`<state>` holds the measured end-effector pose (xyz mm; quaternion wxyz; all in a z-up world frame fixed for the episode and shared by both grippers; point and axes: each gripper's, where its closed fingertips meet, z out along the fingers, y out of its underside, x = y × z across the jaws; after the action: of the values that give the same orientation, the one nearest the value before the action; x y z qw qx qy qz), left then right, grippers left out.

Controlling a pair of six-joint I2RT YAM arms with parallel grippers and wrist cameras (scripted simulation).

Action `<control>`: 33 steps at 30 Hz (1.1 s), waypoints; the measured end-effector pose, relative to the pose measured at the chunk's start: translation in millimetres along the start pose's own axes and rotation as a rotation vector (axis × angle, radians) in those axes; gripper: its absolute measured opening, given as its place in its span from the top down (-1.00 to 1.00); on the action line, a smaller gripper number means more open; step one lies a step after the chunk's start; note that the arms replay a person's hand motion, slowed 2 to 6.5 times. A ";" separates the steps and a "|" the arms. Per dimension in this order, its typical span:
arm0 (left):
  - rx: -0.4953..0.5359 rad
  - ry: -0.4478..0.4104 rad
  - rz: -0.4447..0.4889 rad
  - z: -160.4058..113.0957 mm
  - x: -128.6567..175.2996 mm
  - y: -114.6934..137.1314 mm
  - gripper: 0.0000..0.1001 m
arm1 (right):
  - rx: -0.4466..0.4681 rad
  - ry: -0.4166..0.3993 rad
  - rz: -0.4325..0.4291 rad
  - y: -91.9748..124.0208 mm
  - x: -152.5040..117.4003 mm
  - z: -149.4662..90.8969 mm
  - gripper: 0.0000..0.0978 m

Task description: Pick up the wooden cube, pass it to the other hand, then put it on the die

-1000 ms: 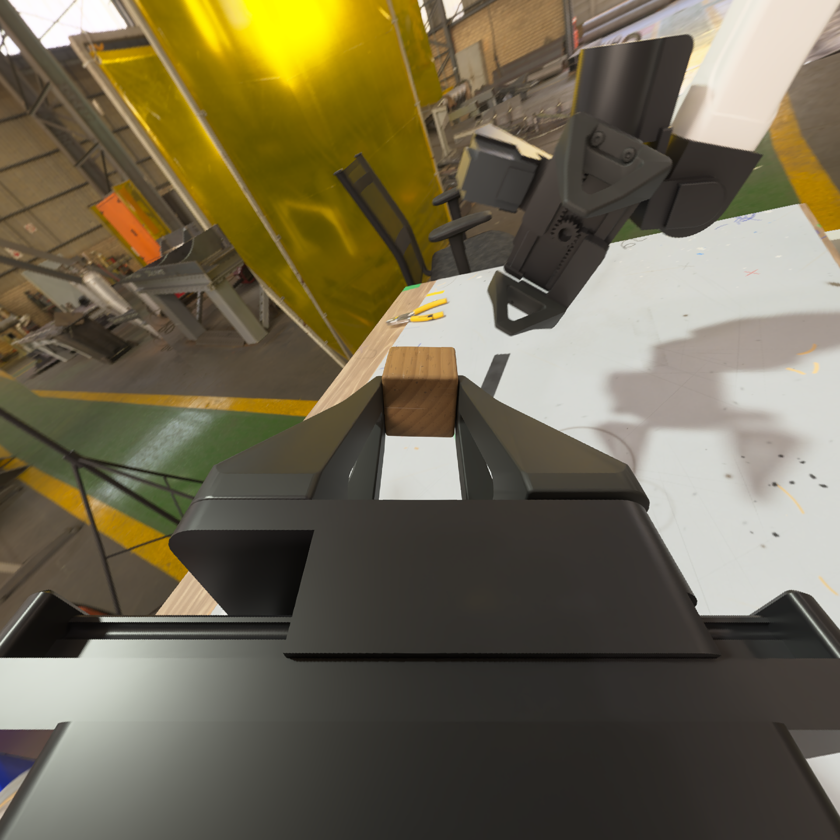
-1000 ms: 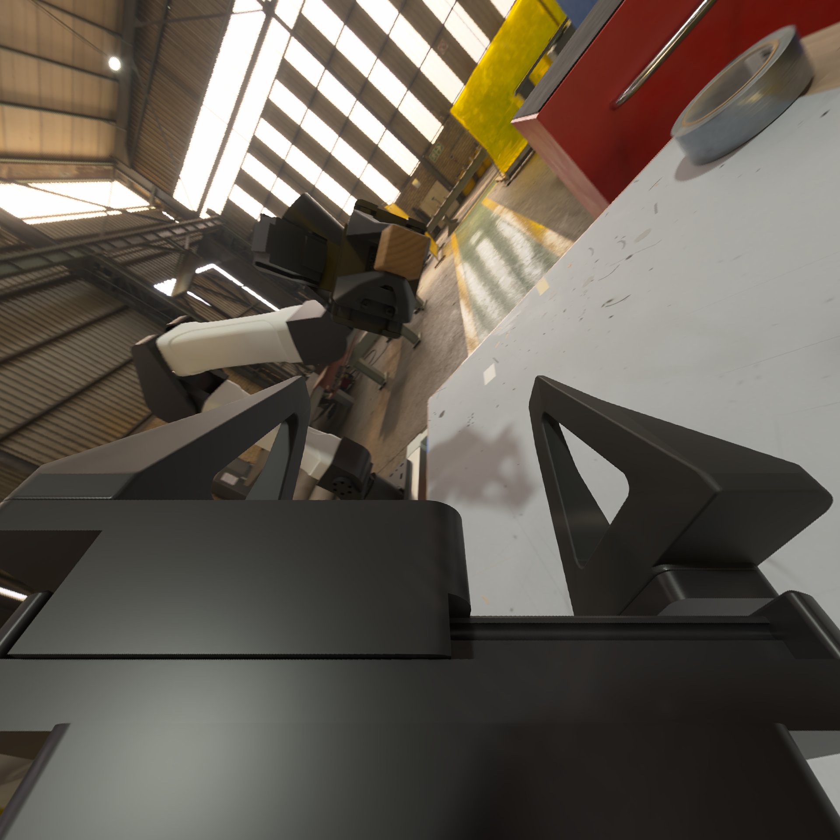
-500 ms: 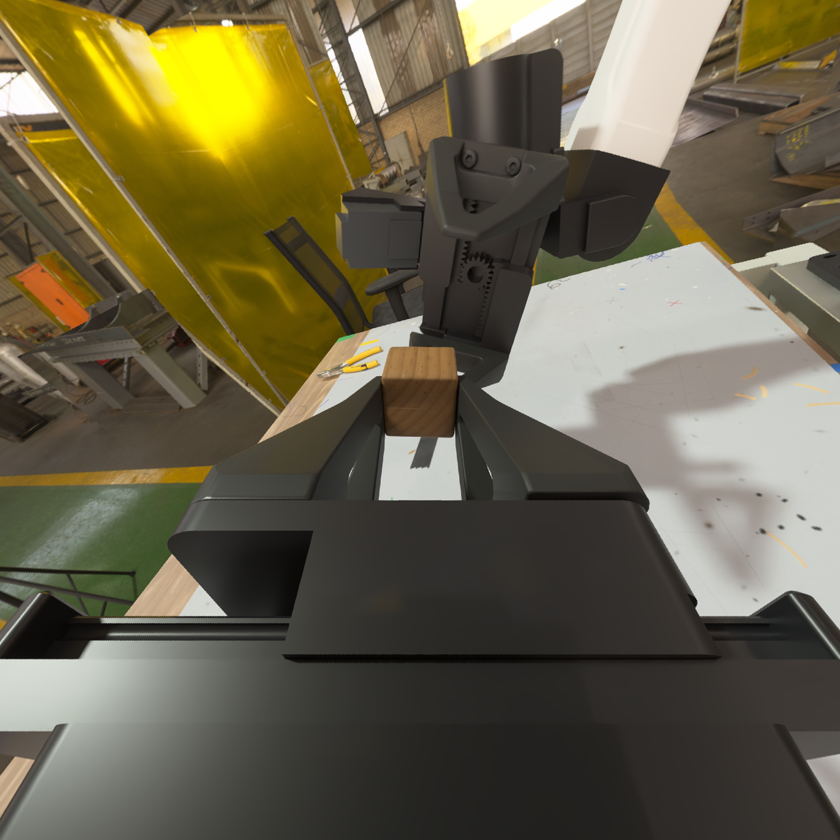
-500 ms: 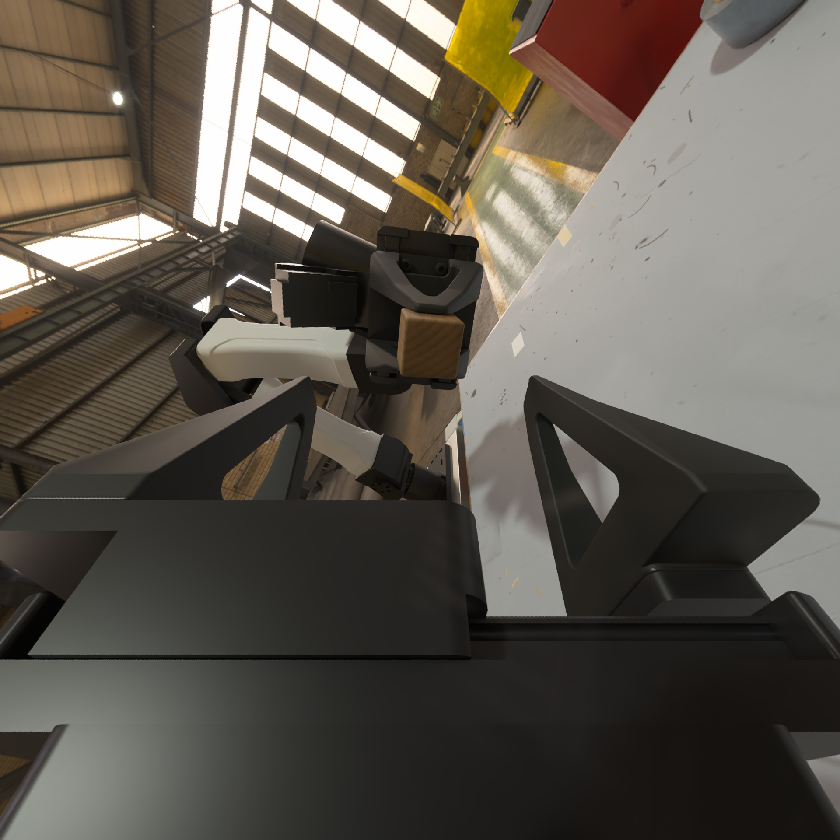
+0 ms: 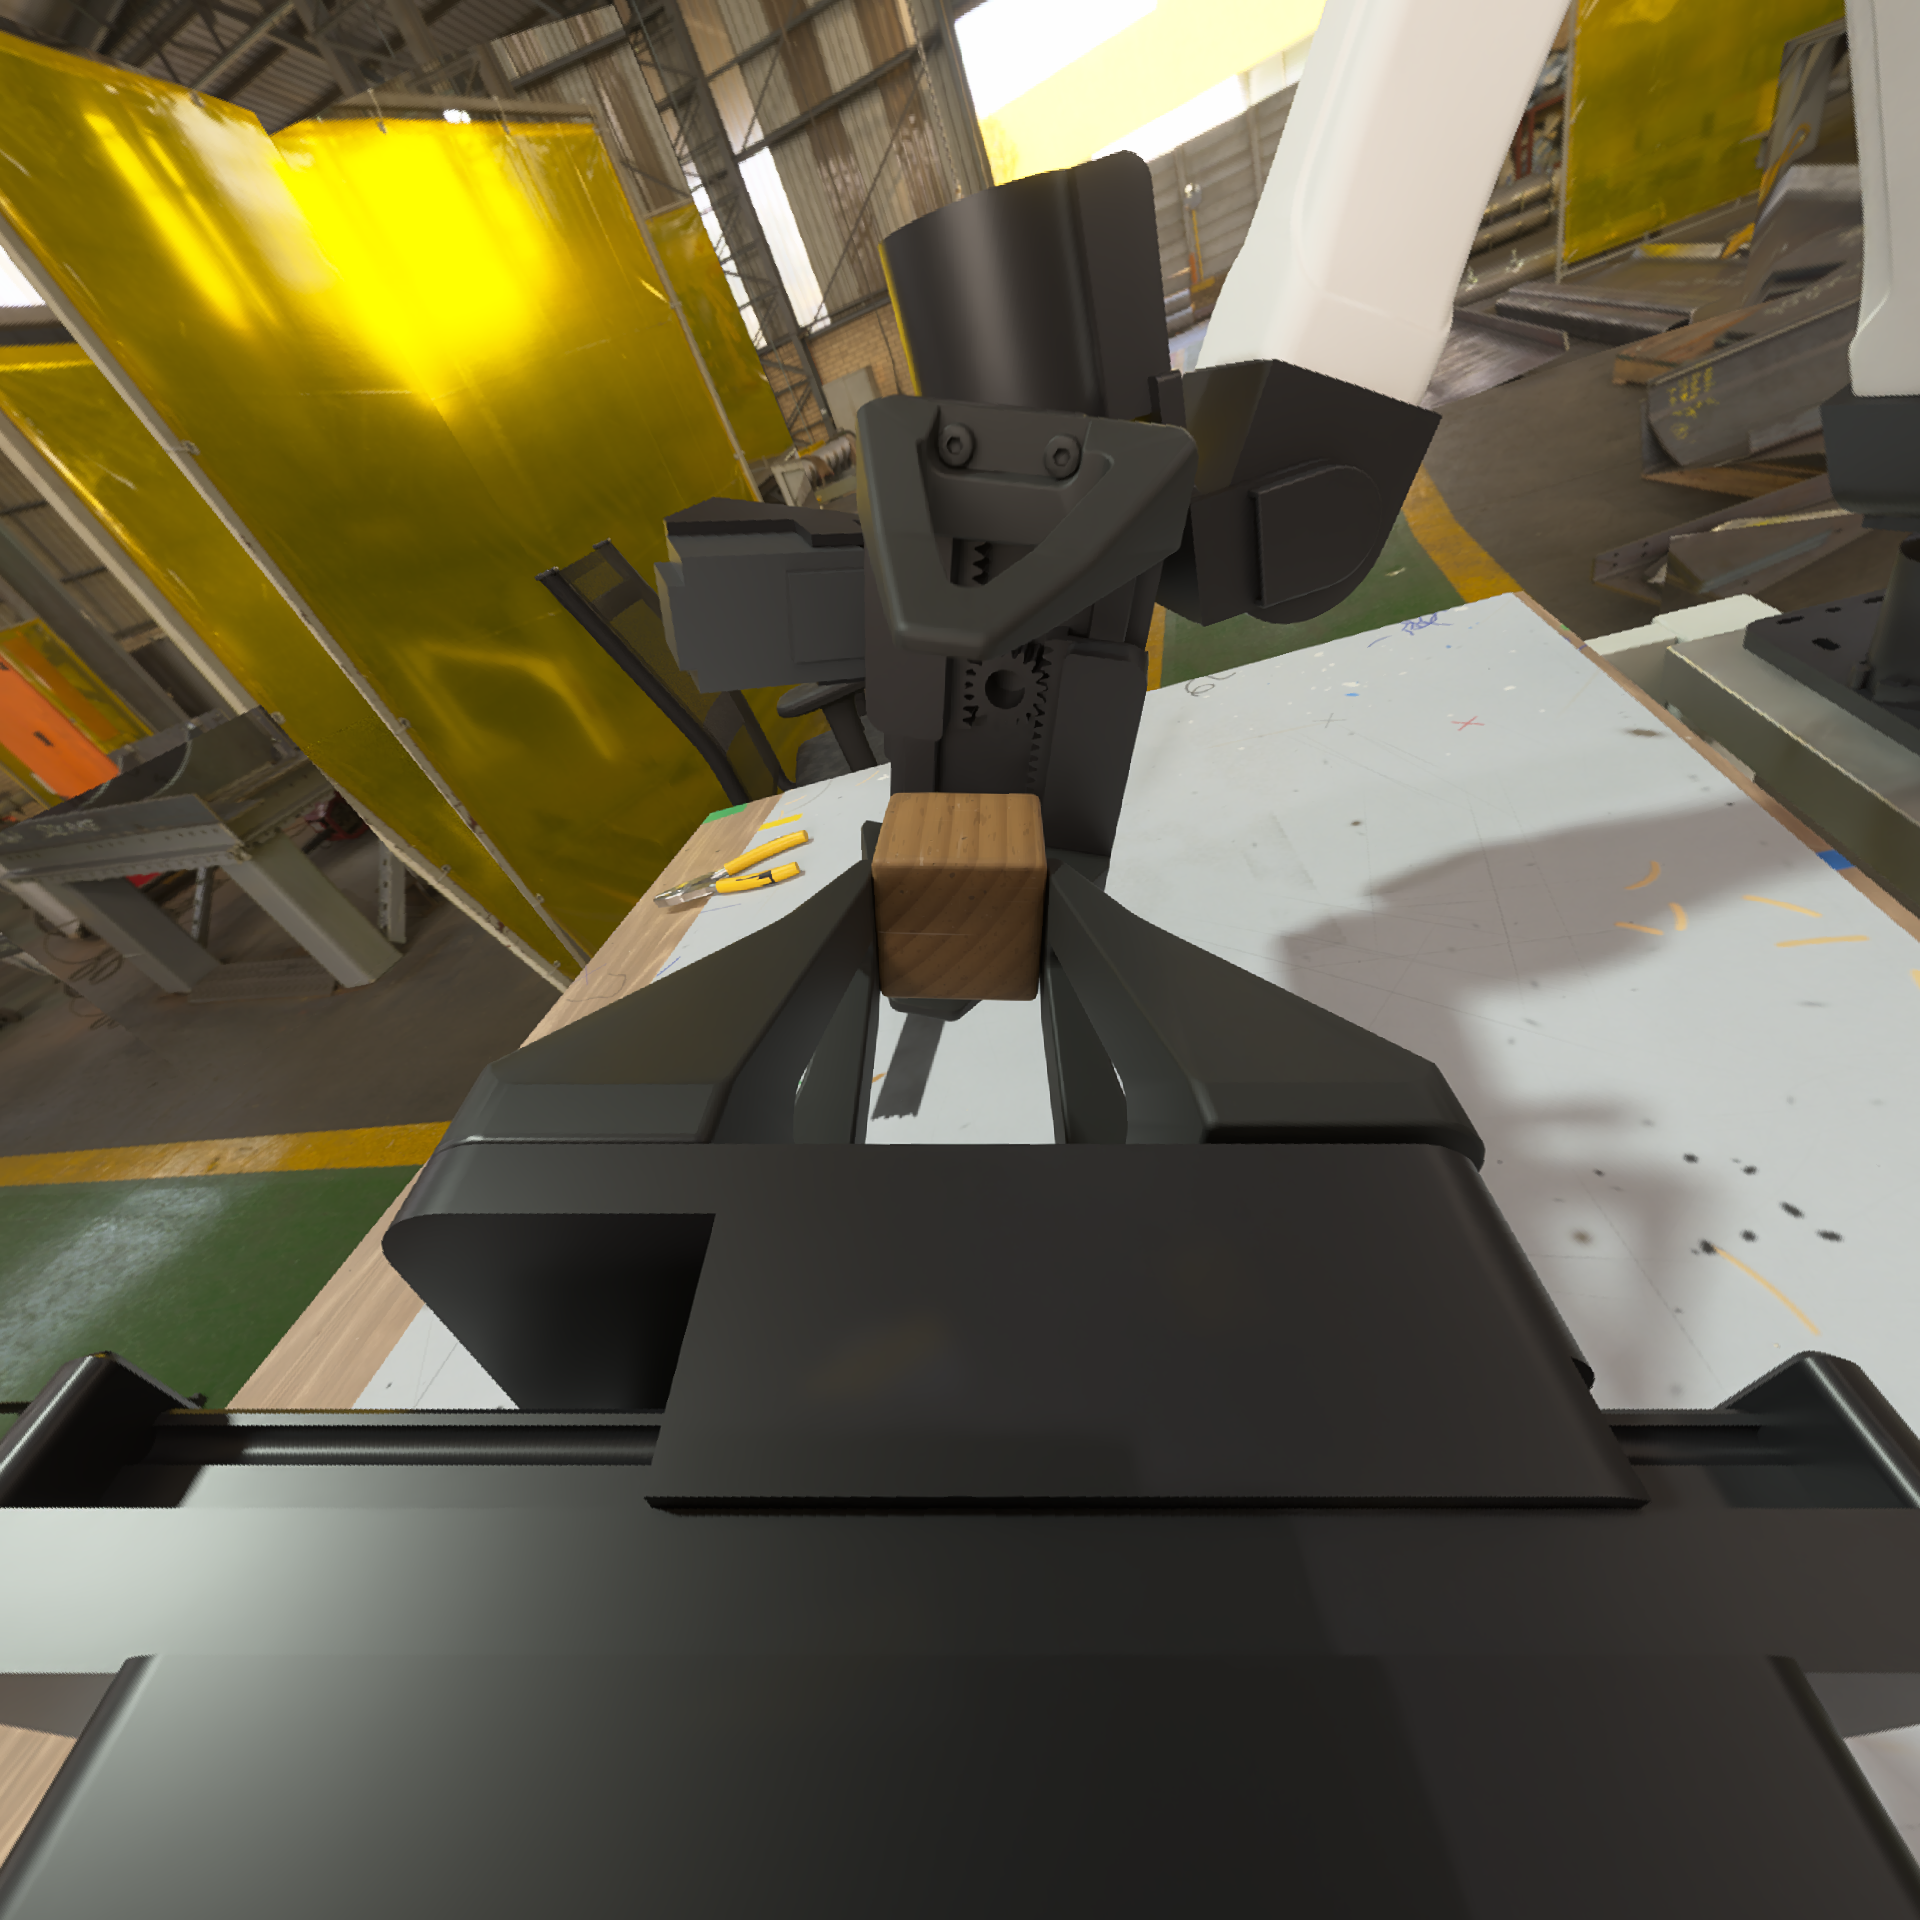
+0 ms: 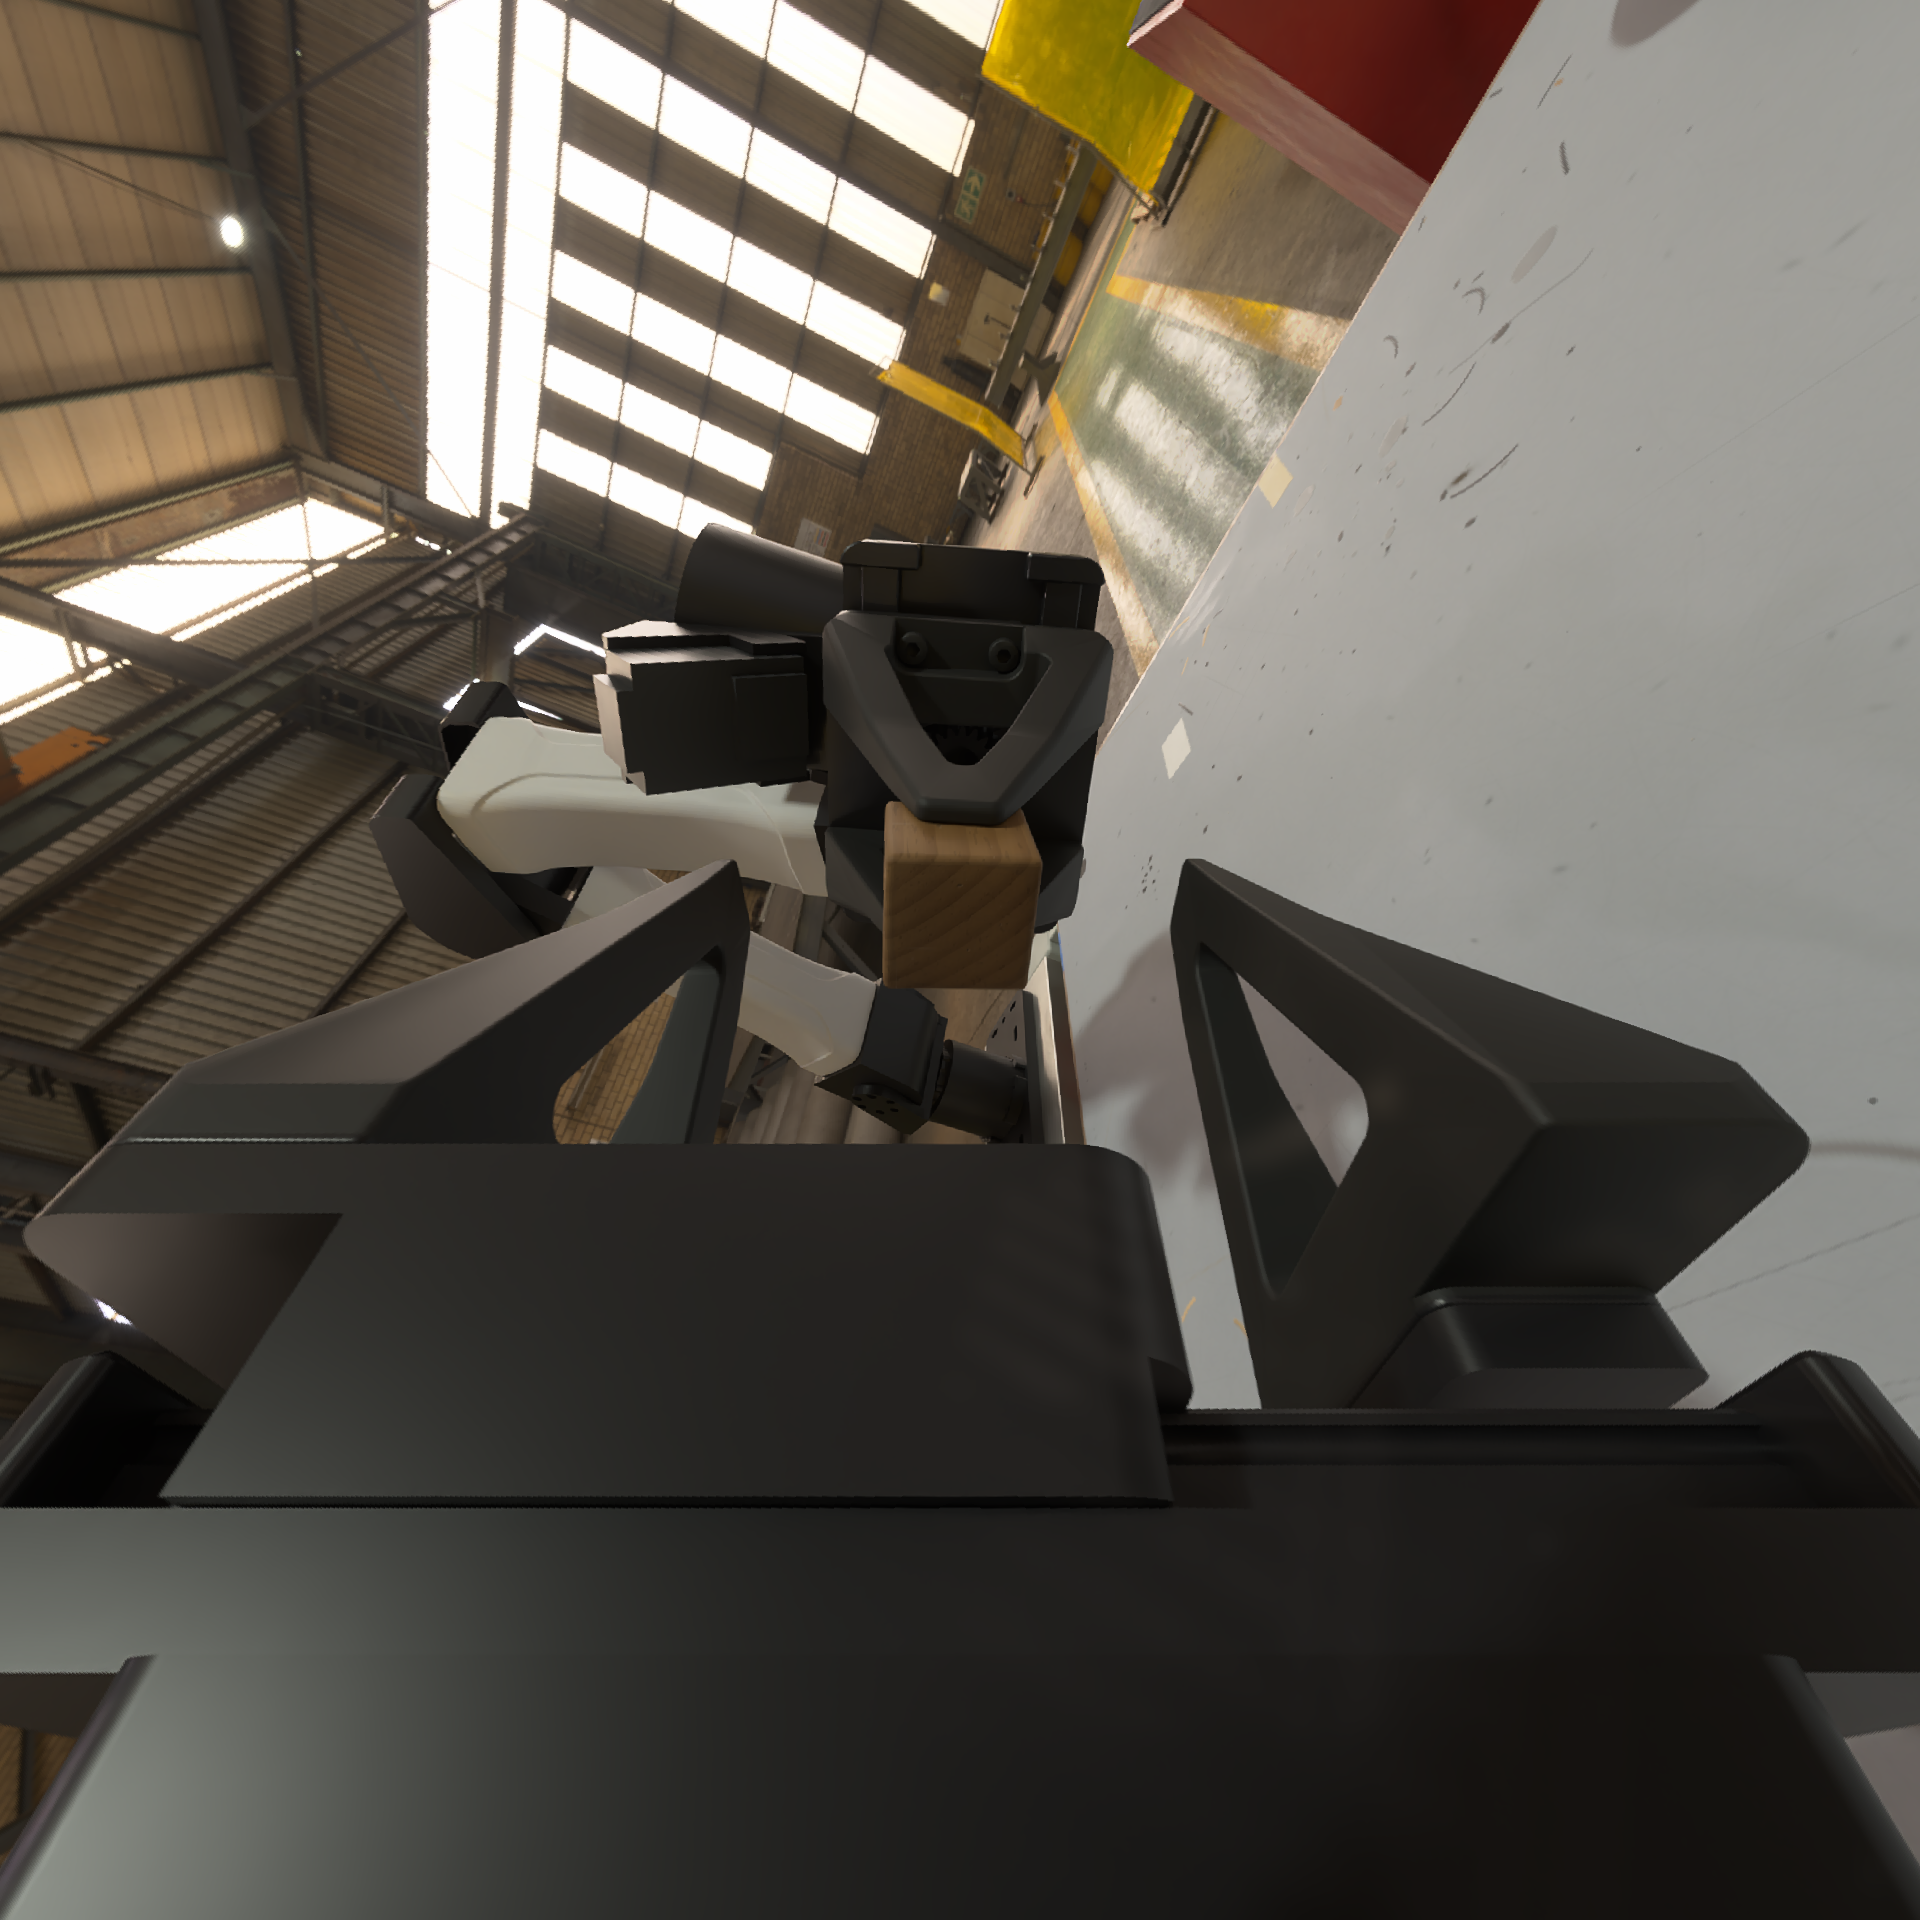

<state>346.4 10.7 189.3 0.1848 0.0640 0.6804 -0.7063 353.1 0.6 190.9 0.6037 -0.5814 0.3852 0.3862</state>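
Note:
My left gripper [image 5: 958, 914] is shut on the wooden cube [image 5: 958, 896] and holds it above the white table [image 5: 1455, 935]. The right gripper [image 5: 987, 623] faces it head-on, just beyond the cube. In the right wrist view the cube [image 6: 958, 899] sits straight ahead, in line with the gap between my open right gripper [image 6: 961, 894], a little beyond its fingertips [image 6: 717, 894]. The left gripper [image 6: 966, 748] holds the cube from behind. The die is not in view.
Yellow-handled pliers [image 5: 738, 878] lie near the table's far left edge. A strip of dark tape [image 5: 904, 1070] lies on the table below the cube. A red cabinet [image 6: 1340, 94] stands beyond the table in the right wrist view. Yellow screens [image 5: 364, 520] stand off the table's left side.
The two grippers have closed in on each other and lined up. The right gripper has turned to face the cube, which now sits between its open fingertips' line. The left stays shut on the cube.

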 end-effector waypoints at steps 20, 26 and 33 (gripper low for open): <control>-0.015 0.004 0.013 1.8 5.2 6.2 0.50 | -0.062 -0.063 0.051 8.1 4.5 14.4 0.49; -0.005 -0.011 0.012 3.3 7.7 6.8 0.50 | -0.088 -0.020 0.037 10.4 5.2 12.6 0.49; 0.001 -0.054 -0.021 4.4 4.0 6.6 -0.08 | -0.075 0.037 -0.020 4.0 2.8 -5.5 0.49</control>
<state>345.7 5.6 182.0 0.1957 0.0381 0.6753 -0.7101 350.5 -4.8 186.5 0.5780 -0.6146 0.3757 0.3835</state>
